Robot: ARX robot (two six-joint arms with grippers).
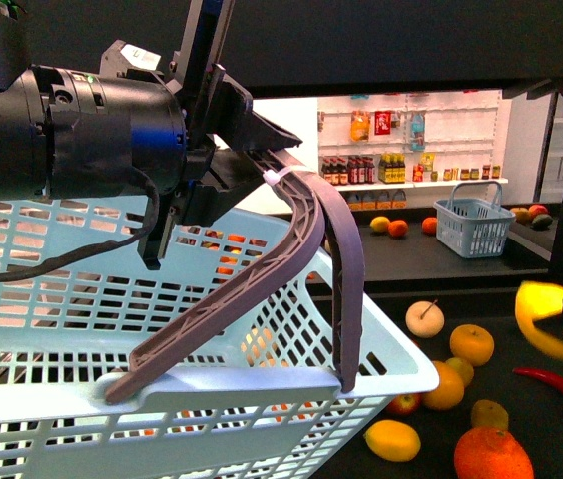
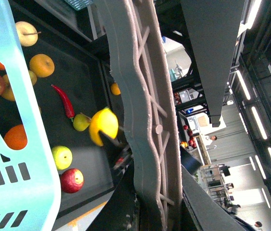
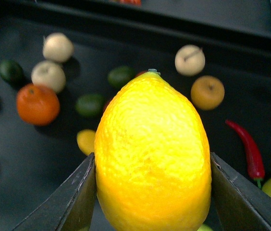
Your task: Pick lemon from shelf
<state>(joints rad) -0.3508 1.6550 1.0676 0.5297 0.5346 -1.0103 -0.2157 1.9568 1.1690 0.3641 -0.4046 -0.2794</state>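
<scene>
- Right gripper point(image 3: 152, 190): partly closed, lemon point(image 1: 543, 317) clamped between the two fingers point(image 3: 73, 204), one on each flank.
- Lemon is off the shelf point(image 1: 561, 439), hanging in the air above the black tray, at the far right of the front view. It touches no other fruit.
- Right wrist view: lemon fills the middle of the frame, one tapered end with a small green nub pointing away from the camera.
- Left gripper point(image 1: 272, 165): closed on the top of the grey-purple handle point(image 1: 306, 239) of the light blue basket point(image 1: 82, 329). Handle is swung up and the basket hangs beneath it, on the left of the front view.
- Lemon sits well to the right of the basket, not over it.
- Loose on the tray below: pale stemmed fruit point(image 1: 424, 318), oranges point(image 1: 471, 344), a red chili point(image 1: 561, 389), a yellow fruit point(image 1: 393, 439) near the basket's corner.
- Left wrist view adds a red apple point(image 2: 72, 180) and a yellow-green apple point(image 2: 62, 156) on the tray.
- Small blue basket point(image 1: 473, 225) stands on the counter further back.
</scene>
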